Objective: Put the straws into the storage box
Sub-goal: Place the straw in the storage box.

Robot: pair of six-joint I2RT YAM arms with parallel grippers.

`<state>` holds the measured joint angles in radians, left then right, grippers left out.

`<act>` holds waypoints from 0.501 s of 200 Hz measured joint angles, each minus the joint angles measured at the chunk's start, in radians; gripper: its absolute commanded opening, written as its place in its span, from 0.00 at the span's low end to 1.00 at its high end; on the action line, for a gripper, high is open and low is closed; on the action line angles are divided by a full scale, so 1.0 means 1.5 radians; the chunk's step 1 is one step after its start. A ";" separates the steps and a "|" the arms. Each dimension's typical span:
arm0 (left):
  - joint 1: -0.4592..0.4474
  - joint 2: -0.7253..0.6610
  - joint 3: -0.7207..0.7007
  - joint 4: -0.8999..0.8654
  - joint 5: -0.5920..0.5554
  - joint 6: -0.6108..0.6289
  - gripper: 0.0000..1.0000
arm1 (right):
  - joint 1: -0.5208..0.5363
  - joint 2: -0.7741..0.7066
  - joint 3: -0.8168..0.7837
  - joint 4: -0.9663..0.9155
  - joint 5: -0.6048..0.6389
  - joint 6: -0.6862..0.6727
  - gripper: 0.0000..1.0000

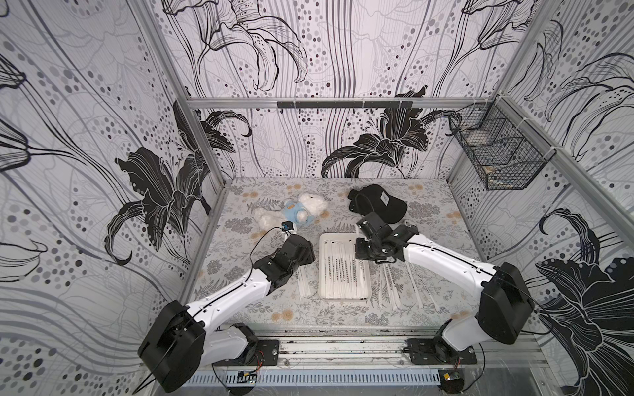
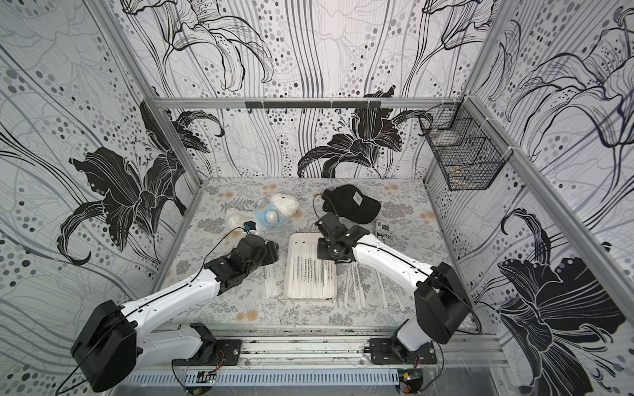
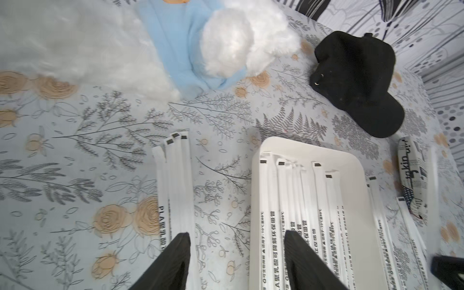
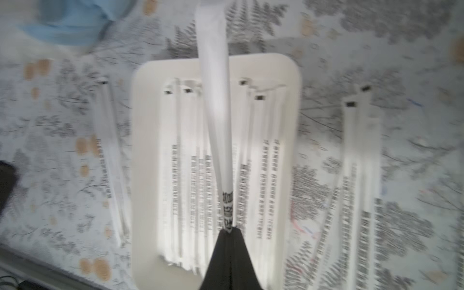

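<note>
Top views: storage box (image 1: 321, 267) sits in the middle of the table (image 1: 274, 310), straws (image 1: 338, 271) laid lengthwise inside, with loose straws (image 1: 386, 284) on the table just beside both long sides.
Left wrist: left gripper (image 3: 237, 241) jaws stand well apart, gripping nothing. One finger is over the loose straws, the other over the box.
Right wrist, blurred: right gripper (image 4: 229, 231) pinched tight on a held straw (image 4: 215, 100) near its printed end. It juts out above the box and the straws lying in it.

Robot lab cell: aluminium frame (image 1: 233, 103), printed floral wall panels (image 1: 85, 137), left arm (image 1: 233, 291), right arm (image 1: 446, 264) on base rail (image 1: 343, 346).
</note>
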<state>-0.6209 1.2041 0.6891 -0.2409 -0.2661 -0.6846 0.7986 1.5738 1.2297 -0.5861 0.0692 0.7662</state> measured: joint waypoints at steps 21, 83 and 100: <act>0.024 -0.012 0.000 -0.021 -0.003 0.000 0.64 | 0.061 0.076 0.066 0.039 0.022 0.055 0.03; 0.044 -0.034 -0.005 -0.036 -0.001 0.001 0.64 | 0.084 0.233 0.097 0.099 -0.002 0.118 0.02; 0.045 -0.036 -0.012 -0.036 0.002 0.001 0.64 | 0.084 0.242 0.097 0.104 -0.017 0.123 0.03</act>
<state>-0.5537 1.1503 0.6716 -0.2947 -0.2638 -0.6830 0.9245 1.9373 1.3746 -0.4297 0.0441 0.9508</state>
